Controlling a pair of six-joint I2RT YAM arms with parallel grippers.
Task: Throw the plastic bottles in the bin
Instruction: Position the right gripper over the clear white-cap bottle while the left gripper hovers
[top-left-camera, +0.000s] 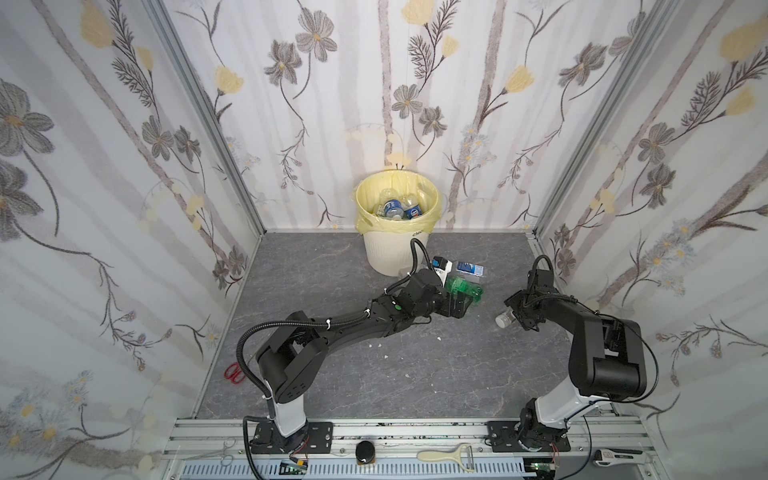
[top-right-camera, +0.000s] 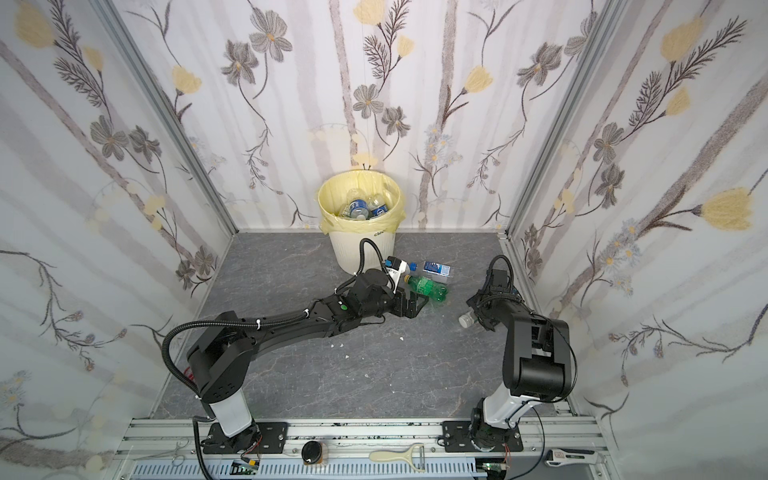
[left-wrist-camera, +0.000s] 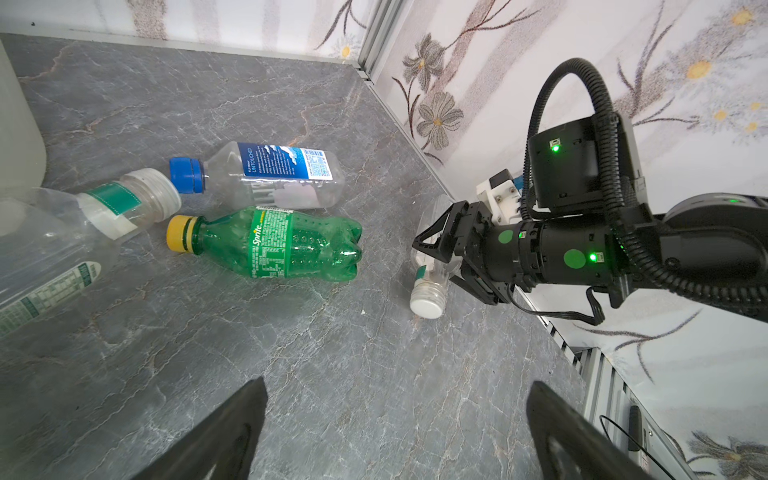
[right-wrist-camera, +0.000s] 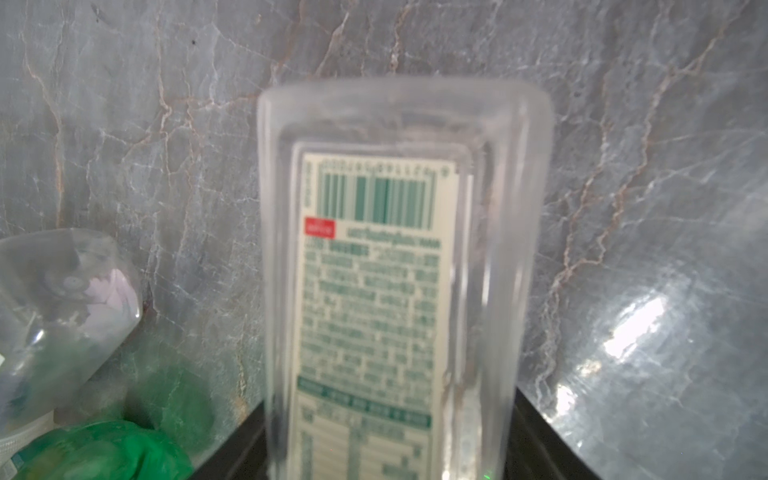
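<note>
Right gripper (left-wrist-camera: 451, 266): straddling the white-capped clear bottle (left-wrist-camera: 432, 282) at the right, for a lift; jaws partly apart, firm grip impossible to tell.
Left gripper (left-wrist-camera: 397, 384): hovering wide open, empty, facing the green bottle (left-wrist-camera: 291, 245).
Bin (top-left-camera: 390, 257): waiting far centre, already holding bottles.

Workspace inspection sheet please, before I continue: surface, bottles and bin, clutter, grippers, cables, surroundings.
Surface: grey marbled table, a few white scraps.
Job's things: bin at the back, several bottles inside; green bottle, blue-capped bottle and green-labelled clear bottle lie beside it.
Clutter: red scissors at the table's left edge; peeler and black knob on the front rail.
Grippers: left gripper open, empty; right gripper straddles a white-capped bottle, grip unclear.
Cables: black hoses looped along both arms.
Surroundings: floral walls on three sides.
</note>
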